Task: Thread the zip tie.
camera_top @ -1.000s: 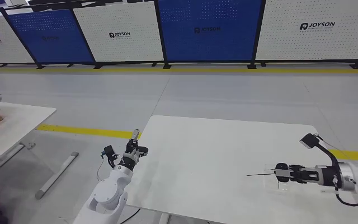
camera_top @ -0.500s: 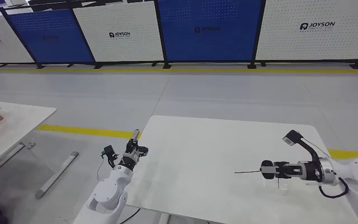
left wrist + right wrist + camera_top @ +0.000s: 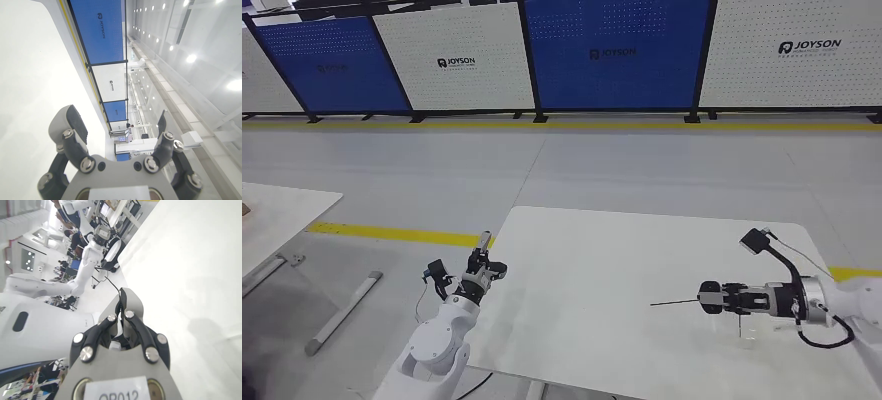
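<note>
A thin black zip tie [image 3: 674, 300] sticks out leftward over the white table [image 3: 592, 270], held at one end by my right gripper [image 3: 704, 297], which hovers at the table's right side. In the right wrist view the right gripper [image 3: 121, 294] is shut on the zip tie [image 3: 113, 285], whose strand curves away past the fingertips. My left gripper [image 3: 481, 243] stands at the table's left edge, pointing away from the robot. In its own view the left gripper [image 3: 119, 121] is open, with nothing between its fingers [image 3: 76, 123].
The table's left edge [image 3: 79, 79] runs beside the left gripper. Another white table [image 3: 277, 215] stands off to the far left. A yellow floor line [image 3: 392, 234] and blue and white panels [image 3: 617, 55] lie beyond.
My right arm has carried the zip tie leftward, toward the middle of the table. The left arm has not moved.
</note>
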{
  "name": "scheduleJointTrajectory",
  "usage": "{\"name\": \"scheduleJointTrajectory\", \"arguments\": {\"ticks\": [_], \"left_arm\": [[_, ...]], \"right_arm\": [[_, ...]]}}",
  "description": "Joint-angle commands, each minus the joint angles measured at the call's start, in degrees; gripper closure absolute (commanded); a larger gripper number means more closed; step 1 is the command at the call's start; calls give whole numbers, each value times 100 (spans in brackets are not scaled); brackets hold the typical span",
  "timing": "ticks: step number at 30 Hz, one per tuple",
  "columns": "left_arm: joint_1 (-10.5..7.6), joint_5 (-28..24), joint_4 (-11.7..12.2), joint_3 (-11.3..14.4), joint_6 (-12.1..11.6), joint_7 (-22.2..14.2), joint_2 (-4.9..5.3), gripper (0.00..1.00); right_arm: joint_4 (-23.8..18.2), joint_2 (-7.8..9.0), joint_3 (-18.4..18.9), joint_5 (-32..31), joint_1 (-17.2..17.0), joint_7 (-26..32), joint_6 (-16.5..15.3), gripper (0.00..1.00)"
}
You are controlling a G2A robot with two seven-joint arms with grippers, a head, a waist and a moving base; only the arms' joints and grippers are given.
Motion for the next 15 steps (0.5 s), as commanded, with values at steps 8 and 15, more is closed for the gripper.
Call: {"name": "scheduleJointTrajectory", "arguments": {"ticks": [8, 15], "left_arm": [[0, 0, 0, 0, 0, 0, 0, 0], [0, 0, 0, 0, 0, 0, 0, 0]], "right_arm": [[46, -117, -214, -2, 162, -66, 0, 100], [46, -117, -214, -2, 162, -66, 0, 100]]}}
